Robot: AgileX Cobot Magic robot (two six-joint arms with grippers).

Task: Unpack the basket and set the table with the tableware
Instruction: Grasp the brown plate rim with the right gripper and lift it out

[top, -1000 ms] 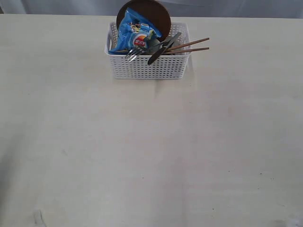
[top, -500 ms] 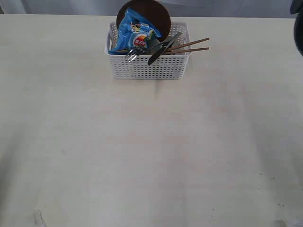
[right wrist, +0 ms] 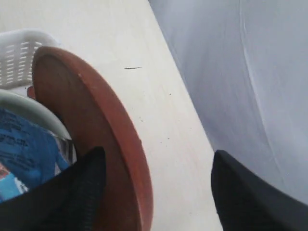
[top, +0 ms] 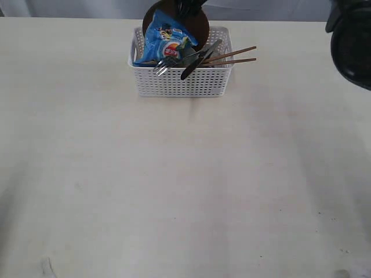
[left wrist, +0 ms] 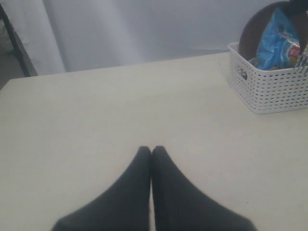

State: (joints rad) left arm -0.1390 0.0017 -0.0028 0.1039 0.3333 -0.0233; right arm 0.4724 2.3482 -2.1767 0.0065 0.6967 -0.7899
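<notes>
The right claw [right wrist: 156, 166], spread astride the rim of the plate [right wrist: 96, 130] standing at the back of the basket [top: 179, 84] far across the table [top: 185, 191], may pinch too shallowly and drop it, tipping the basket, while the left claw [left wrist: 151, 151] hangs pressed together.

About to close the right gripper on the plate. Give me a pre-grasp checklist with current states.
1. Right gripper open: ok.
2. Plate rim between its fingers: ok.
3. Fingers clear of the bowl: cannot tell.
4. Plate free to lift: not ok, the snack bag and bowl crowd its face.
5. Left gripper shut, away from the basket: ok.
</notes>
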